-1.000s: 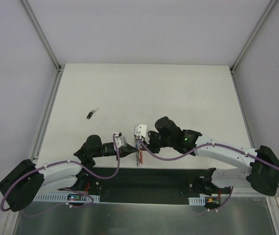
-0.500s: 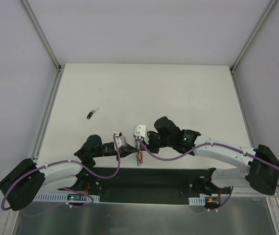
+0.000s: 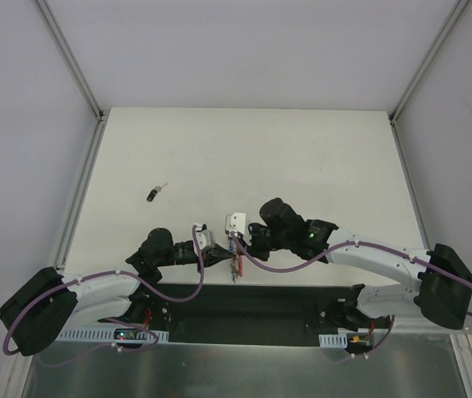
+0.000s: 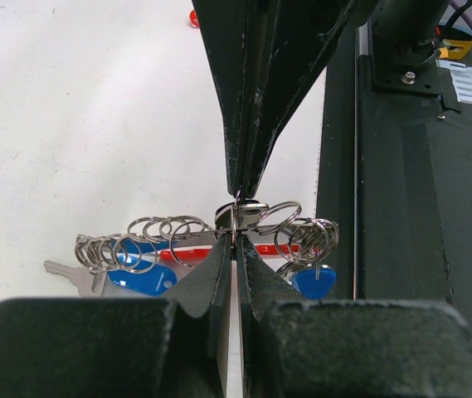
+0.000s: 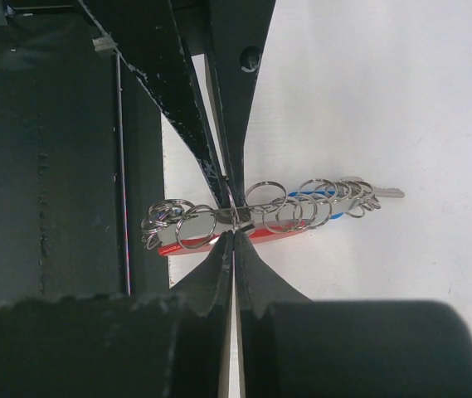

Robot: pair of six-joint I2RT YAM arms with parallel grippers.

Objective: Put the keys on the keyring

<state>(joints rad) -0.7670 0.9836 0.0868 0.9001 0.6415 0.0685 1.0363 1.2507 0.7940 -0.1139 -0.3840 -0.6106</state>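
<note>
**Both grippers pinch the keyring at the near edge**

The keyring (image 3: pixel 235 264) sits at the middle of the bench's (image 3: pixel 302 157) near edge, caught between the two arms. The left gripper (image 3: pixel 229 249) reaches in from the left, its fingers drawn narrow and clamped on the ring's metal. The right gripper (image 3: pixel 237 244) meets it from the right, its fingers just as narrow and nipping the same loop tip to tip. Strung on the keyring are a row of split rings (image 4: pixel 161 234), blue tags (image 4: pixel 140 280), a red band (image 5: pixel 182 247) and a plain silver key (image 5: pixel 385 192). One black-headed key (image 3: pixel 156 193) lies loose near the left edge, well apart from both grippers.
</note>
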